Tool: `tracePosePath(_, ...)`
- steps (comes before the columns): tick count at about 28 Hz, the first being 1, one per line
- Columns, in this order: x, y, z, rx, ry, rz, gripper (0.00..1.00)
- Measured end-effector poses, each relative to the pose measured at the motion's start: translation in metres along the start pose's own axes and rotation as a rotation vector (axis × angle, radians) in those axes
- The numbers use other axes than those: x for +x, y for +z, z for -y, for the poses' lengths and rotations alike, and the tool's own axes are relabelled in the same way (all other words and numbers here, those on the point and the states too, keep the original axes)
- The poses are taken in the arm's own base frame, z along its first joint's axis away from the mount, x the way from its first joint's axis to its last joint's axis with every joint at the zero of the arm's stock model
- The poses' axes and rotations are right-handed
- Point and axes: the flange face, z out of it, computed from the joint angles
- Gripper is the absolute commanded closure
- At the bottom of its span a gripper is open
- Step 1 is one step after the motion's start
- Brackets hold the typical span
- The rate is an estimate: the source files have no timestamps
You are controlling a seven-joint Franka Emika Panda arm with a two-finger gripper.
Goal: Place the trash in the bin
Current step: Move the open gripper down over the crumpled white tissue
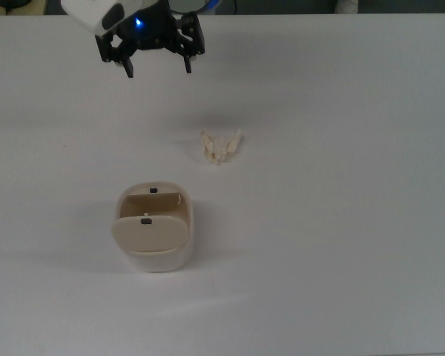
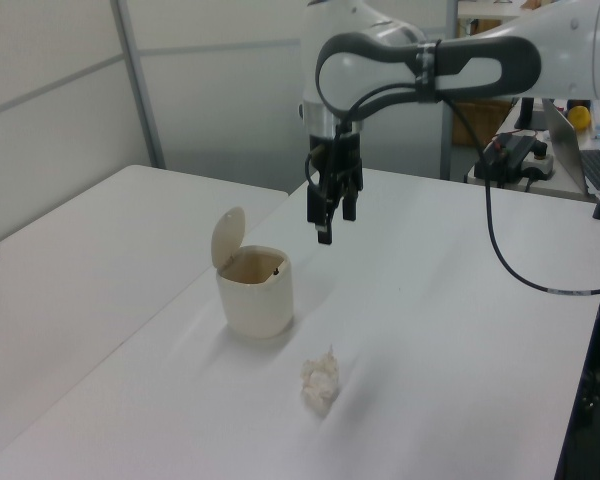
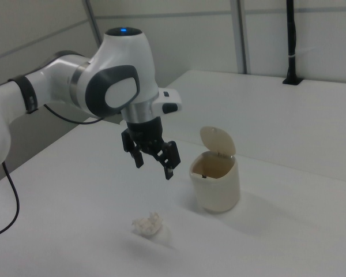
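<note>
Although most of the white table (image 2: 460,330) is bare, I log two items on it. Nearest in the left view lies the trash (image 2: 320,381), a crumpled cream scrap with spiky points, flat on the surface and touching nothing. In the top view it sits up and to the right of the bin (image 1: 221,145); in the right view it lies to the bin's lower left (image 3: 147,224).

Next out, the bin (image 2: 255,291) stands upright, flap lid (image 2: 227,236) tipped open, mouth exposed, apart from the trash. Small dark marks show at the lid and rim in the top view (image 1: 154,236).

Farther back, I see the gripper (image 2: 327,205) hanging in the air above the table, fingers spread with nothing between them. In the top view it sits near the upper edge (image 1: 158,68), well apart from the trash and the bin. In the right view it (image 3: 154,158) hangs left of the bin, above the scrap. Nothing lies between gripper and trash on the table.

Beyond the table in the left view: a black cable (image 2: 500,240) trailing from the arm, a yellow ball (image 2: 579,117) on a far desk, and a pale wall panel (image 2: 50,100).
</note>
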Motion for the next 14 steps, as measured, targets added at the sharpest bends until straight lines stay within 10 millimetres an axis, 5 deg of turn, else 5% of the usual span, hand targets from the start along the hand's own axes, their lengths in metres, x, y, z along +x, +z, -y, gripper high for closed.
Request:
tracePosePath(7,0.007,0.057,0.011,0.008,-0.03,0.106,0.0)
tracePosePath(14,0.024,0.131,0.043,-0.028,-0.101,0.208,0.03)
